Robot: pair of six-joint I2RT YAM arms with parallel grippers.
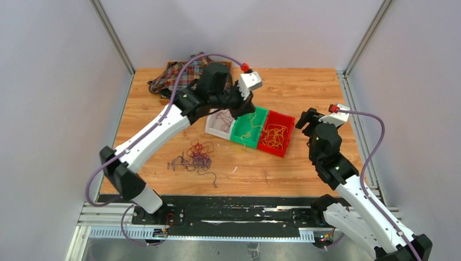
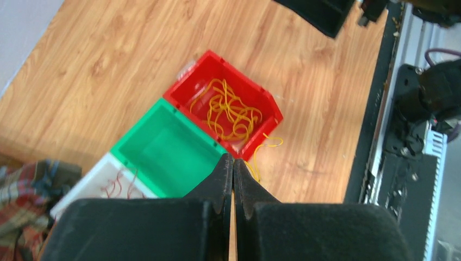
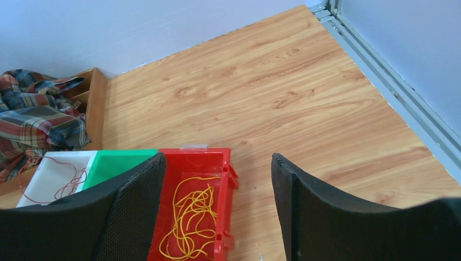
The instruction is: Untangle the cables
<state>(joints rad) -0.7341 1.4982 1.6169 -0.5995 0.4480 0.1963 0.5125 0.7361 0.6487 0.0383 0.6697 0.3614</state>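
Observation:
A tangle of dark red and blue-purple cables (image 1: 194, 157) lies on the table, left of the bins. Three bins stand in a row. The white bin (image 1: 213, 128) holds dark red strands, the green bin (image 1: 262, 117) is in the middle, and the red bin (image 1: 288, 120) holds yellow cables (image 1: 274, 136). My left gripper (image 1: 242, 111) hangs above the green bin, shut on a yellow cable (image 2: 260, 155) that dangles from its tips (image 2: 233, 159) by the red bin (image 2: 187, 87). My right gripper (image 1: 305, 118) is open and empty just right of the red bin (image 3: 223, 163); its fingers (image 3: 136, 185) frame the yellow cables (image 3: 191, 217).
A plaid cloth (image 1: 174, 73) lies over a wooden box (image 1: 164, 98) at the back left; both also show in the right wrist view (image 3: 32, 119). Grey walls and metal rails (image 1: 353, 103) border the table. A black rail (image 1: 228, 215) runs along the near edge.

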